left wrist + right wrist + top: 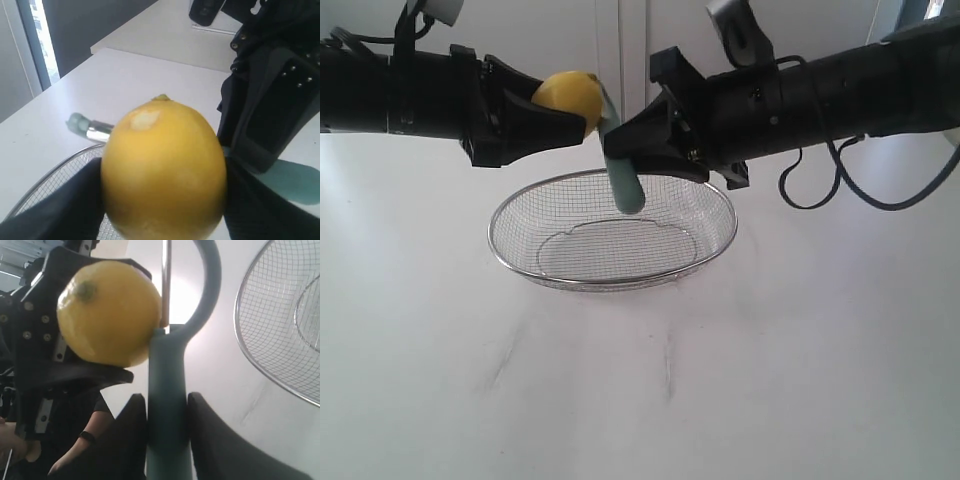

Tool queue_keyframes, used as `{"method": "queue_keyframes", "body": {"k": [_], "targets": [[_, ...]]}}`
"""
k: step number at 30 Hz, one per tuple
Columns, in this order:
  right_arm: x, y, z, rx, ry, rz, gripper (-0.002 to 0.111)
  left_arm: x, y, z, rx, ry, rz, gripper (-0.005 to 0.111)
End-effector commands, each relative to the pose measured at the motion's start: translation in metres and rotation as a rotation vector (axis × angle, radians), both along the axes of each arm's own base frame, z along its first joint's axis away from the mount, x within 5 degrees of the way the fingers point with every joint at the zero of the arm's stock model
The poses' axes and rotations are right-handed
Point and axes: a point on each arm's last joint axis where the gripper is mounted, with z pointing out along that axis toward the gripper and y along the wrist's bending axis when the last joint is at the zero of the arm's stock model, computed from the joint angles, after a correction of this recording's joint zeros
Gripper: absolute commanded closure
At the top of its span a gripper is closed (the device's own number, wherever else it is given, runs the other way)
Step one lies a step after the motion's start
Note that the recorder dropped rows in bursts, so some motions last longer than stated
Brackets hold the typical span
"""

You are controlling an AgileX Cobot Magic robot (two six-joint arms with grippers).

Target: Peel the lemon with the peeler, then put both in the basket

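Two arms (380, 90) meet level over the basket (502, 255) mid-table: left gripper (165, 200) clamps the lemon (570, 92), right gripper (167, 440) pinches the peeler (628, 185) by its handle, blade against the lemon. White table (770, 380) beneath, pale wall (540, 30) behind.

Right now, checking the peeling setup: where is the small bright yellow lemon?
Exterior view, upper left of centre: the left gripper holds the lemon above the silver mesh basket, against the head of the teal peeler.
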Motion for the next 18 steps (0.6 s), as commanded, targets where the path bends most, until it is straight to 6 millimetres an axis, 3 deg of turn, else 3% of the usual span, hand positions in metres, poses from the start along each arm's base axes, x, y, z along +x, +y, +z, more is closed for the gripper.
{"method": "queue_keyframes", "body": {"k": [1, 7, 18], "targets": [[-0.007, -0.004, 0.02, 0.023, -0.056, -0.04, 0.108, -0.002, 0.0, 0.005, -0.039, 0.001, -0.009, 0.107], [-0.013, -0.006, 0.035, 0.031, -0.103, -0.058, 0.108, -0.002, 0.0, 0.005, -0.039, 0.001, -0.009, 0.107], [-0.013, -0.009, 0.029, -0.045, -0.131, -0.047, 0.108, 0.002, 0.002, 0.003, -0.011, -0.008, 0.039, 0.107]]}}
